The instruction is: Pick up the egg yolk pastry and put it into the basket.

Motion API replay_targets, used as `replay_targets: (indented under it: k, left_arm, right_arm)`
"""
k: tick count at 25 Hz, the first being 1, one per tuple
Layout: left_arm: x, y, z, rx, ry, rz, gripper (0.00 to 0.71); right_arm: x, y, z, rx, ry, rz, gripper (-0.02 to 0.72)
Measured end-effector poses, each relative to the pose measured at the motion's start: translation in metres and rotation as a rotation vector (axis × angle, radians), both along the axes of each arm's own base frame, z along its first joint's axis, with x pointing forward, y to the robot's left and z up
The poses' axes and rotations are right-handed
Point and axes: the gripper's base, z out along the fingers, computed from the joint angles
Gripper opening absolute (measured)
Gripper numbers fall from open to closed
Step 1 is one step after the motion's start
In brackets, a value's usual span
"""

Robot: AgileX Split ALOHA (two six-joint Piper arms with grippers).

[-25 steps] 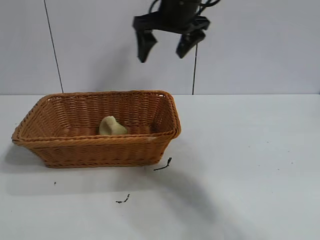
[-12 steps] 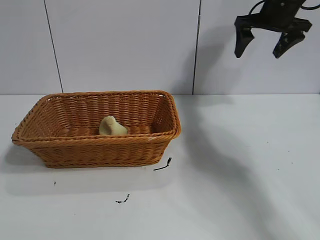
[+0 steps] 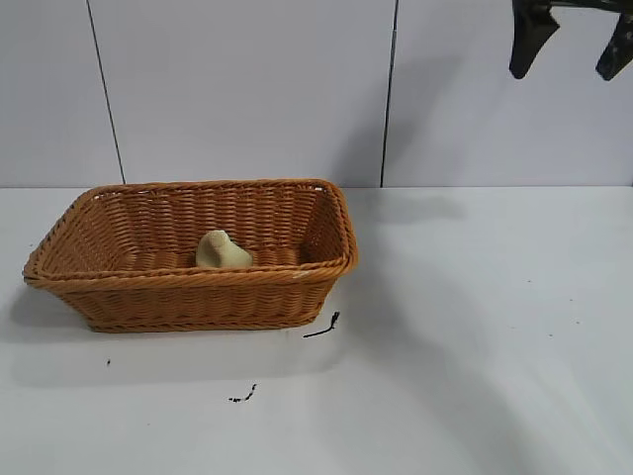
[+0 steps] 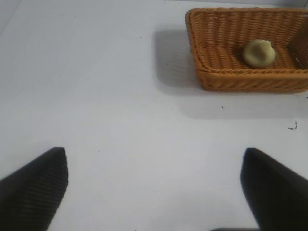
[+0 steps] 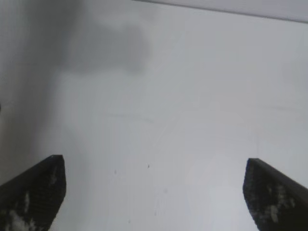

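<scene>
pale yellow-green rounded pastry (image 3: 222, 249): inside orange-brown woven wicker basket (image 3: 198, 292) | right tool (image 3: 574, 45): spread wide, empty, high | left tool (image 4: 154, 185): spread wide, empty

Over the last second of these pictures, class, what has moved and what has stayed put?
The right hand, open and empty, moved from above the basket's right end to the exterior view's upper right corner, rising partly out of view. The egg yolk pastry stayed inside the basket, which did not shift. Nothing was gripped or released.

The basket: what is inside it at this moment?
The egg yolk pastry lies alone on the floor of the basket, no gripper touching it. The near wall hides the pastry's base and part of the floor in the exterior view.
</scene>
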Motion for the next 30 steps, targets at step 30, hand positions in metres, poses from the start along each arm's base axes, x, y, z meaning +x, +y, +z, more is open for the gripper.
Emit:
replay_targets:
  k: [30]
  left_arm:
    - [0.0,0.0,0.0,0.0,0.0,0.0,0.696]
  right_arm:
    - [-0.293,0.005,-0.1,-0.018,-0.552,-0.04,0.693]
